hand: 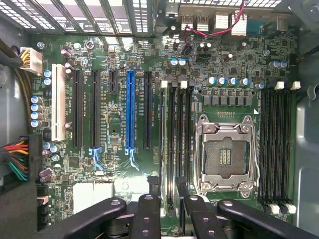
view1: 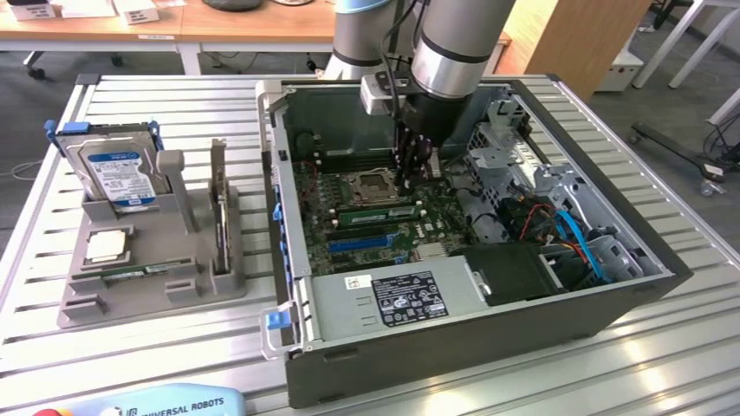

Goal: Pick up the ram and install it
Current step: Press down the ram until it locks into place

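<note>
Black fingers of the gripper stand apart over the memory slots, clamping nothing that shows. One ram sits in a slot just below them, beside the processor socket. A like stick lies in the tray; which one the task means cannot be told. An off-line descent could catch the slot clips or the socket. Case walls and the drive cage hem the arm; open room lies upward.

A robotics lab: open computer case on a slotted aluminium table, office desks behind.
</note>
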Controlling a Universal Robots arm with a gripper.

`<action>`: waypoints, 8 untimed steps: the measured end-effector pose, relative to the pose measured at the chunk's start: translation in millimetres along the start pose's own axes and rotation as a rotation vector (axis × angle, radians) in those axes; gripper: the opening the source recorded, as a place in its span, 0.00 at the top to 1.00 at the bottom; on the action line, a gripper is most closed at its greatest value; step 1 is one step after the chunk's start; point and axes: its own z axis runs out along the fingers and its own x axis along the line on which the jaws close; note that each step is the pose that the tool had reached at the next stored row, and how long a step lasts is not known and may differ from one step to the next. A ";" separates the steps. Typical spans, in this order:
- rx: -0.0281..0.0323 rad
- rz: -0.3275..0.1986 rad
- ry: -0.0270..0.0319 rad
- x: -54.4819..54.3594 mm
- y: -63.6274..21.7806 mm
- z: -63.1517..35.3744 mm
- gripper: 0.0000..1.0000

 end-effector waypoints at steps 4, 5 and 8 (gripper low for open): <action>0.0000 0.000 0.0000 0.0 0.0 0.0 0.76; 0.0000 0.000 0.0001 0.0 0.0 0.0 0.82; 0.0000 0.000 0.0000 0.0 0.0 0.0 0.90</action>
